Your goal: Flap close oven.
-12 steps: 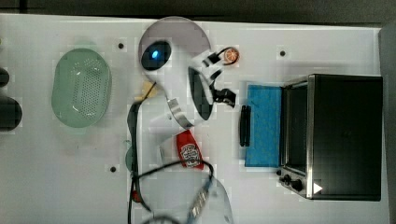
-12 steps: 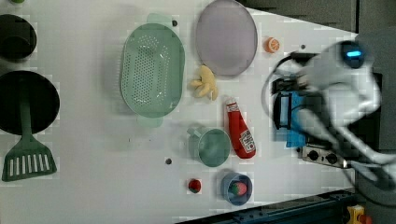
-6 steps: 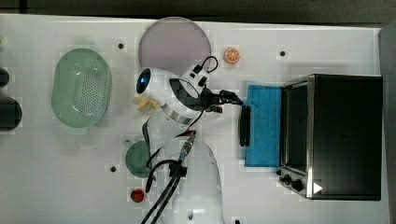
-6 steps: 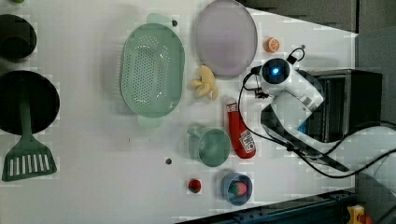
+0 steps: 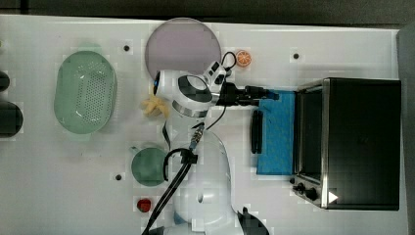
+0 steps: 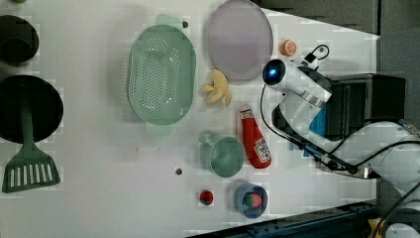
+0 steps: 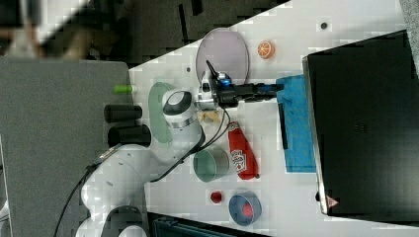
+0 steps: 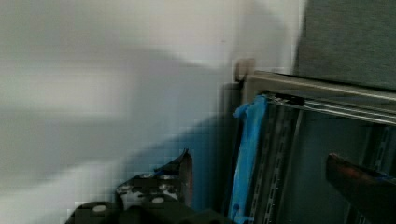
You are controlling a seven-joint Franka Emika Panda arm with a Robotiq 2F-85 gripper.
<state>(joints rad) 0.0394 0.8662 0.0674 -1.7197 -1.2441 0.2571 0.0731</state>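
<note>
Holding red strawberry-like item: small blue bowl [image 6: 250, 200]. Green colander [image 5: 86, 92] and green cup [image 5: 148, 166] show nothing inside. Oven [image 5: 359, 142]: black box, silver front frame, black knobs, blue flap door [image 5: 276, 132] lying open flat, black bar handle, at top view's right table edge. Gripper [image 5: 264, 94], fingers spread open, level, tips over door's corner, holding nothing.

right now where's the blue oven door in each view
top view: oven door lying open, right of centre.
left view: a blue sliver behind the arm, at right.
right view: right of centre.
wrist view: blue edge beside the racks.
Shared landmark: the black oven.
</note>
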